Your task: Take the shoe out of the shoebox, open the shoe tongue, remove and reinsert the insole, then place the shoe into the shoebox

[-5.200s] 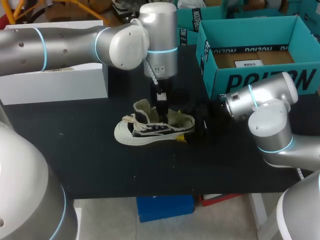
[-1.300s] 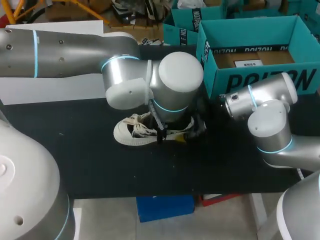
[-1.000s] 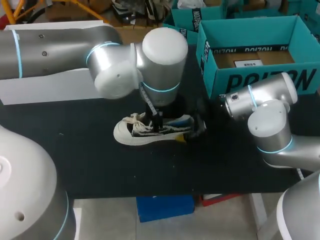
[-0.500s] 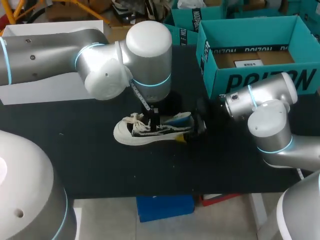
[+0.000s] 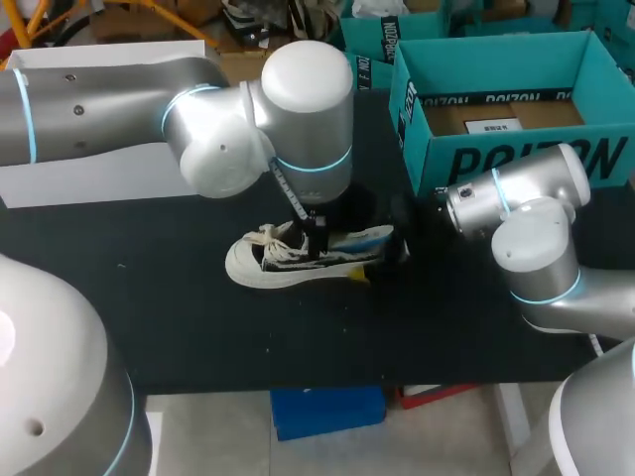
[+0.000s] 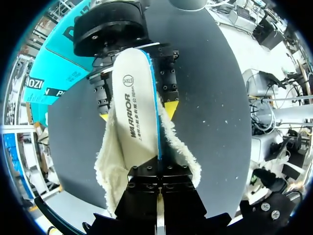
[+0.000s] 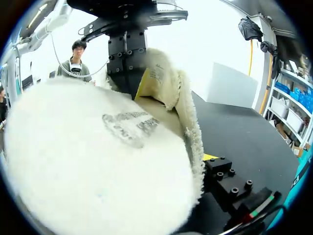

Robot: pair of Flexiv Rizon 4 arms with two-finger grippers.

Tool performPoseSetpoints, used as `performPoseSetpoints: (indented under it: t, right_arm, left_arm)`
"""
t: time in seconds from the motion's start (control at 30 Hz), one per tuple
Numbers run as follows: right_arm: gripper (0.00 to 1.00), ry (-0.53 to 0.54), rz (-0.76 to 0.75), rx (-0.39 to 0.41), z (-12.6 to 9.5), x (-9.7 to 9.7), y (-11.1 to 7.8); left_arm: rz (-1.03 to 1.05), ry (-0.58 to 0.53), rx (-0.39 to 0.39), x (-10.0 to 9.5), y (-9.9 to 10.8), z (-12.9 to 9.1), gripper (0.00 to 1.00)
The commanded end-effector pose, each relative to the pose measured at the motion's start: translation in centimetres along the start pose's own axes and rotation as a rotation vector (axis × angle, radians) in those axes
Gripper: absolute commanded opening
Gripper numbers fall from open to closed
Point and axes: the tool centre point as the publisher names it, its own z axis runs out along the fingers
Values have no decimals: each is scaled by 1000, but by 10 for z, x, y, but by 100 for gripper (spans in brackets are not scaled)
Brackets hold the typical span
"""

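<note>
- The shoe (image 5: 288,260) lies mid-frame on the table (image 5: 198,327), toe left and heel right, below-left of the shoebox (image 5: 516,159).
- The left gripper (image 6: 159,171) is pinched tight on the insole (image 6: 134,103), which runs lengthwise along the shoe.
- The right gripper (image 6: 137,111) clamps the heel, so seating the insole likely means sliding it leftward, toward the toe.

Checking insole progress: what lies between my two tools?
The white blue-edged insole, over the cream fleece-lined shoe, spans left tool to right tool; left wrist view shows it.
</note>
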Motion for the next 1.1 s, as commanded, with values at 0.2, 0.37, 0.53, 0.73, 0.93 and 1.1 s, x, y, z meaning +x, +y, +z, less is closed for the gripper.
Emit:
performPoseSetpoints:
  t: [0.2, 0.37, 0.53, 0.73, 0.93, 1.1]
  right_arm:
    - [0, 1, 1, 1, 1, -1, -3]
    - [0, 1, 1, 1, 1, -1, -3]
    - [0, 1, 1, 1, 1, -1, -3]
    - [0, 1, 1, 1, 1, -1, -3]
    - [0, 1, 1, 1, 1, -1, -3]
    - [0, 1, 1, 1, 1, -1, -3]
  left_arm:
    - [-1, 13, -4, -12, -12, 5, 100]
    - [37, -28, 59, -15, -18, -16, 100]
    - [99, -74, 100, -9, -31, -31, 90]
    - [161, -98, 134, 1, -42, -29, 77]
    - [155, -117, 136, 5, -50, -13, 72]
    - [139, -137, 124, 3, -56, -1, 69]
